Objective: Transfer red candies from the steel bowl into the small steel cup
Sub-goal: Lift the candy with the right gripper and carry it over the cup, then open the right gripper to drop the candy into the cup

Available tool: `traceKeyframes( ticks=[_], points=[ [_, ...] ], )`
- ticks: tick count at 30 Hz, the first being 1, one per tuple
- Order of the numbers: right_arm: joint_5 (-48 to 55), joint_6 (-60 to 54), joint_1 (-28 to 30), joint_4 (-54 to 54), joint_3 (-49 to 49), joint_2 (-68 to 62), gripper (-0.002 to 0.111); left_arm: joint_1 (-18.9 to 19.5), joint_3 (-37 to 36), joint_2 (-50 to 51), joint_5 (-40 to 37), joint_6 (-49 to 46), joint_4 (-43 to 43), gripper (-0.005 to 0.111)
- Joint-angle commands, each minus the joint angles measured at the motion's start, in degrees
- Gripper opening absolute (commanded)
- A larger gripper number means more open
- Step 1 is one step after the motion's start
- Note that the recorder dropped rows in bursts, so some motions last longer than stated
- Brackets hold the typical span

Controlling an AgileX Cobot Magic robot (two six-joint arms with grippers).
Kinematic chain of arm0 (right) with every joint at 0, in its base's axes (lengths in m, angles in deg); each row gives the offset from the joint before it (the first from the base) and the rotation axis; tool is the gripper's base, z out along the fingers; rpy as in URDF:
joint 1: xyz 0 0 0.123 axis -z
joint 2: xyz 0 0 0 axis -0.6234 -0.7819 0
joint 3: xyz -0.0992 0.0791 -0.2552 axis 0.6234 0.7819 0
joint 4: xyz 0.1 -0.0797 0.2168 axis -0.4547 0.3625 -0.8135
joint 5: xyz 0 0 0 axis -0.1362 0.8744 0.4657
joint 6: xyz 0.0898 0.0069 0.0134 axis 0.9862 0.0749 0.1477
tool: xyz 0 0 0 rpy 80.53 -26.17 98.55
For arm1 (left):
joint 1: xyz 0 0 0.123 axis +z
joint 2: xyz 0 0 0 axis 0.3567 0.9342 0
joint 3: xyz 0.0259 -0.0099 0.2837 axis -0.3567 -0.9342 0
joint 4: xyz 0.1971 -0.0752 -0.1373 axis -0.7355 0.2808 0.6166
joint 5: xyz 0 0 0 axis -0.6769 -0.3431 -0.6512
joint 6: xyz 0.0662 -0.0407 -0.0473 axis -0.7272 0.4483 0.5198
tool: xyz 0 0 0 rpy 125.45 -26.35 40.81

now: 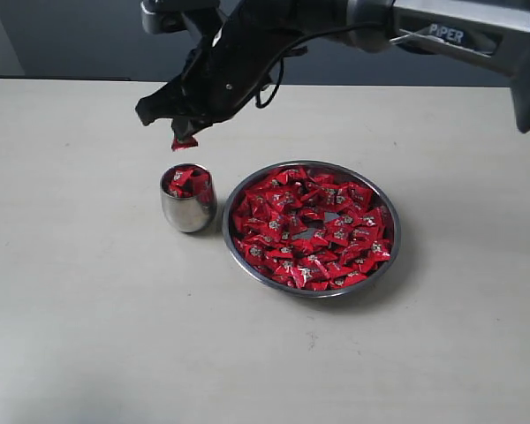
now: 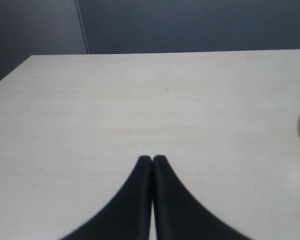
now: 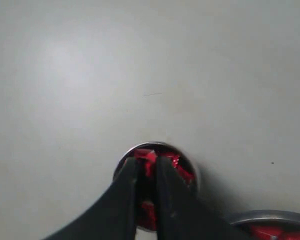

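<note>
Candy of this sort is likely light and small, with a slick, crinkly foil skin that can slide or twist in a grip. The red candies [image 1: 309, 225] fill the steel bowl [image 1: 311, 292] in a loose heap, so a pinch across one wrapper's middle, taken from the top of the pile, looks safest.

One such piece, the held candy [image 1: 184, 142], hangs pinched between the tips of the right gripper [image 1: 183, 134], directly above the small steel cup [image 1: 188, 212]. The cup already holds several red pieces. It stands at nine o'clock from the bowl, just beside its rim; whether they touch I cannot tell. The cup is narrow and mirror-smooth, so it would probably tip or skid if knocked.

The left gripper [image 2: 152, 161] is high over bare table, its fingers pressed together and empty, with the cup's side at about three o'clock from it.

The table [image 1: 88, 336] is pale, flat and matte, with plenty of bare room at six o'clock of both vessels. A dark wall [image 2: 190, 25] closes the far edge at twelve o'clock.
</note>
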Motion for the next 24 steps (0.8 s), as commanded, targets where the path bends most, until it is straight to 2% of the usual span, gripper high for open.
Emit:
traceKeyframes(
  ticks=[1, 6, 24],
  points=[
    [2.13, -0.64, -1.29, 0.77, -1.57, -2.02, -0.001, -0.27, -0.26, -0.27, 0.58, 0.08, -0.3, 0.0],
    [2.69, -0.53, -1.75, 4.47, -1.61, -2.98, -0.001, -0.27, -0.26, -0.27, 0.58, 0.08, -0.3, 0.0],
    [2.78, -0.09, -1.75, 5.83, -1.7, -7.01, -0.001, -0.27, -0.26, -0.27, 0.58, 0.08, -0.3, 0.0]
  ],
)
